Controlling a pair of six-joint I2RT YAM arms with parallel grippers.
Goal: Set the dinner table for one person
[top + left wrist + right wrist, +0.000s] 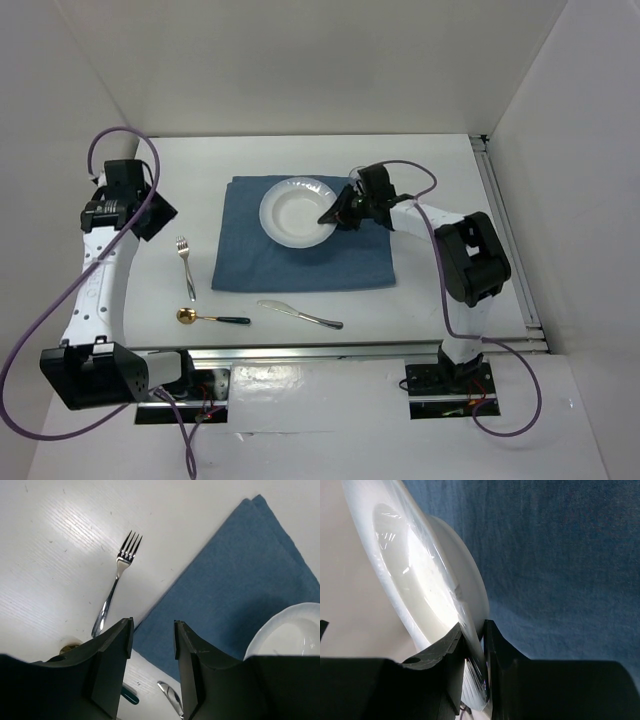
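A white plate (297,211) is held above the blue-grey cloth mat (300,262) on the white dinner table (430,170). My right gripper (335,215) is shut on the plate's right rim; the right wrist view shows the rim (472,645) pinched between the jaws over the mat (560,565). My left gripper (150,215) is open and empty at the far left, above the table beside the fork (184,262). The left wrist view shows the fork (116,582), the mat (235,590) and the plate's edge (285,630).
A gold spoon with a dark green handle (212,319) and a silver knife (298,313) lie near the table's front edge, below the mat. An aluminium rail (510,240) runs along the right side. White walls close in the back and sides.
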